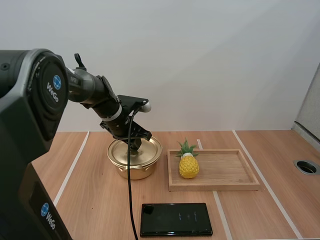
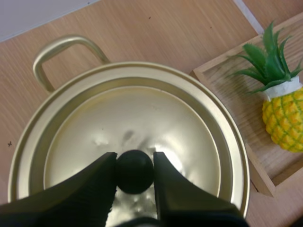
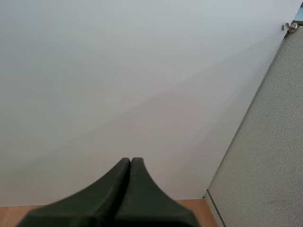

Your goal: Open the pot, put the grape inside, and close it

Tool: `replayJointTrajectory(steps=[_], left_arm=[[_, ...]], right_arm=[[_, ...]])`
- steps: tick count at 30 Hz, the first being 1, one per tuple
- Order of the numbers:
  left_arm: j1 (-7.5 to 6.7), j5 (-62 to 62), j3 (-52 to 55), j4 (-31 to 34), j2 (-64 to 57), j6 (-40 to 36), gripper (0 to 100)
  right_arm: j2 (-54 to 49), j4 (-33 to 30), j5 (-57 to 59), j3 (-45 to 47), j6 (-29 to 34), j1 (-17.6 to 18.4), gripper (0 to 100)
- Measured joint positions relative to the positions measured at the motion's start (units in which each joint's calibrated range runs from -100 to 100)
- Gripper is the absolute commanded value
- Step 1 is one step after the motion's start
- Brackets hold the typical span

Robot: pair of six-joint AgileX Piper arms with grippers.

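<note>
A gold pot [image 1: 131,169] stands on the table with its lid [image 1: 149,148] on. In the left wrist view the lid [image 2: 142,118] sits flat inside the pot's rim [image 2: 21,151], with one loop handle [image 2: 61,47] beyond it. My left gripper [image 1: 136,145] reaches down onto the lid's centre. Its fingertips [image 2: 135,163] are open on both sides of the black round knob [image 2: 135,174]. My right gripper [image 3: 130,161] is shut on nothing and faces a plain wall. A yellow toy pineapple [image 1: 188,164] lies on its side in the wooden tray [image 1: 230,172].
The tray lies just right of the pot, its near corner [image 2: 265,182] close to the rim, with the pineapple [image 2: 284,116] at its left end. A flat black rectangular object [image 1: 176,219] lies near the table's front edge. A round grommet hole [image 1: 306,167] is at the far right.
</note>
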Motion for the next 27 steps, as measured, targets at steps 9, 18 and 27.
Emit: replayJointTrajectory(steps=[9, 18, 27], left_arm=[[0.0, 0.2, 0.0, 0.1, 0.1, 0.0, 100], [0.0, 0.2, 0.0, 0.1, 0.1, -0.7, 100], [0.0, -1.0, -0.5, 0.1, 0.1, -1.1, 100]], right_arm=[[0.0, 0.0, 0.0, 0.0, 0.0, 0.0, 0], [0.0, 0.0, 0.0, 0.0, 0.0, 0.0, 0], [0.0, 0.0, 0.0, 0.0, 0.0, 0.0, 0]])
